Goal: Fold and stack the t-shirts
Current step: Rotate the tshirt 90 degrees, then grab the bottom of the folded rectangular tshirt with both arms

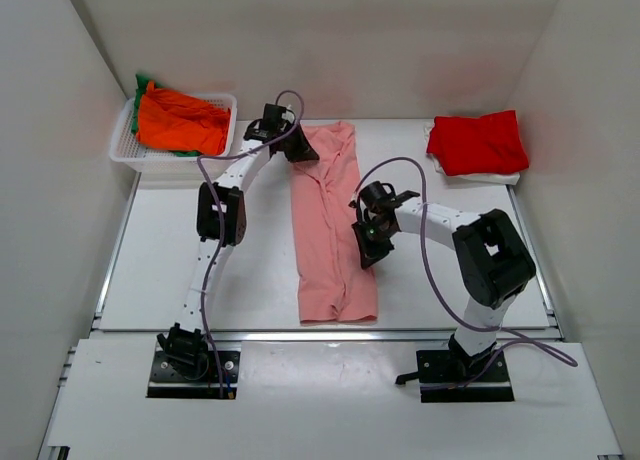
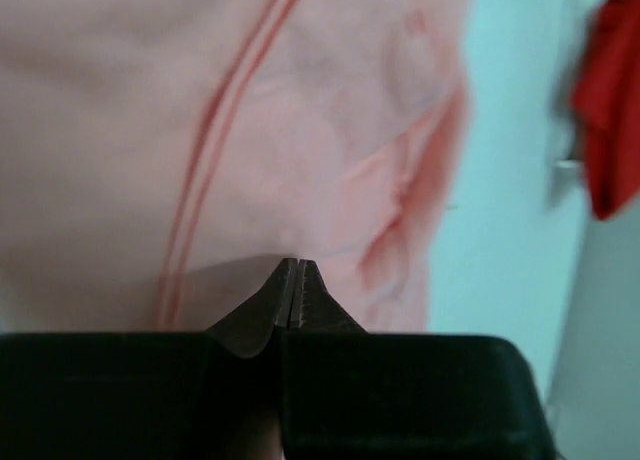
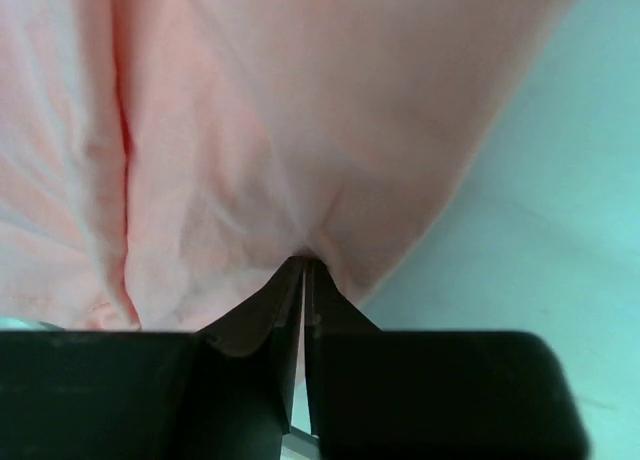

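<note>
The salmon-pink t-shirt (image 1: 325,220) lies as a long folded strip down the middle of the table. My left gripper (image 1: 298,148) is at its far left corner. In the left wrist view its jaws (image 2: 298,263) are shut, with the tips on the pink fabric (image 2: 300,110) just inside its edge. My right gripper (image 1: 366,252) is at the strip's right edge, halfway down. In the right wrist view it is shut (image 3: 303,262) and the fabric (image 3: 250,110) puckers at its tips. A folded red t-shirt (image 1: 478,142) lies at the far right and also shows in the left wrist view (image 2: 605,130).
A white latticed basket (image 1: 125,150) at the far left holds an orange shirt (image 1: 180,123) over a green one (image 1: 142,83). A white layer (image 1: 480,177) shows under the red shirt. White walls enclose the table on three sides.
</note>
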